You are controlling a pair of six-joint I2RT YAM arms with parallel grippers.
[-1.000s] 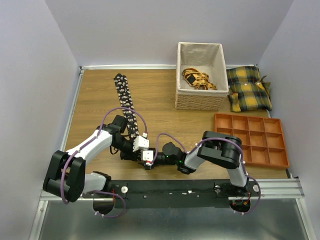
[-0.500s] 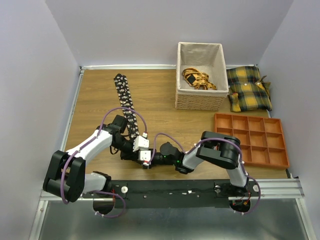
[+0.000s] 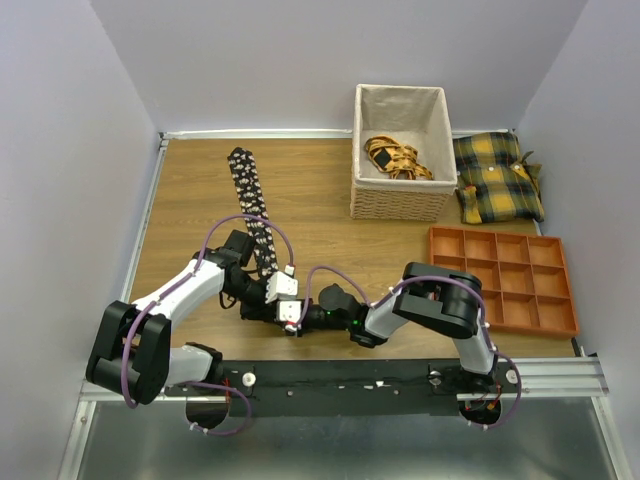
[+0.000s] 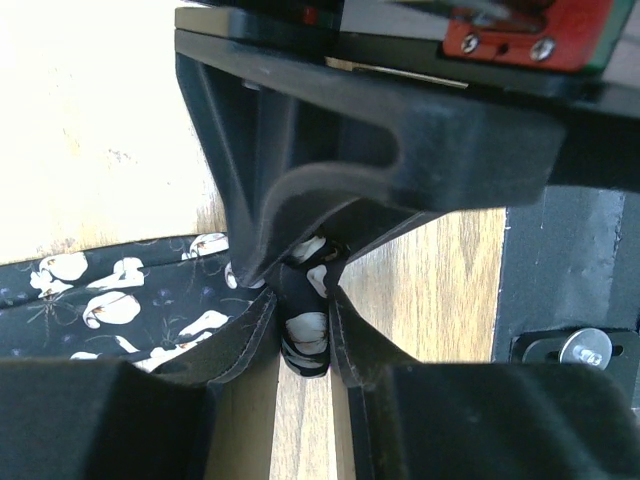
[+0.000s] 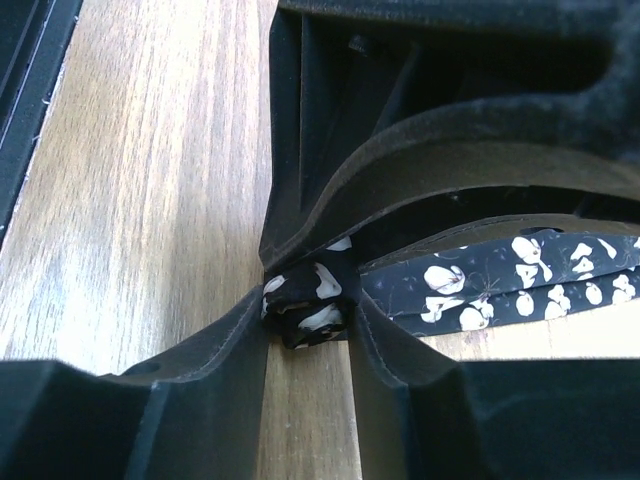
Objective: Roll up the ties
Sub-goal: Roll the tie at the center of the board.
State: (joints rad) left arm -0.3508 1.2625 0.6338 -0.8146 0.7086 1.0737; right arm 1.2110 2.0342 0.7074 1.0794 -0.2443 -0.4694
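A black tie (image 3: pixel 250 205) with small white shapes lies as a long strip on the wooden table, running from far left toward the near middle. Its near end is bunched into a small roll. My left gripper (image 3: pixel 287 310) is shut on that rolled end (image 4: pixel 306 325). My right gripper (image 3: pixel 300 318) faces it from the right and is closing on the same rolled end (image 5: pixel 305 305). The flat strip shows beside the jaws in the left wrist view (image 4: pixel 110 305) and the right wrist view (image 5: pixel 510 275).
A fabric-lined wicker basket (image 3: pixel 400 200) at the back holds a yellow-brown patterned item (image 3: pixel 395 157). Yellow-and-black plaid cushions (image 3: pixel 497 177) lie at the far right. An orange compartment tray (image 3: pixel 505 278) sits at the right. A black rail (image 3: pixel 350 385) runs along the near edge.
Both grippers, together on the tie's end, have hardly moved since a second ago. The strip on the table looks unchanged.
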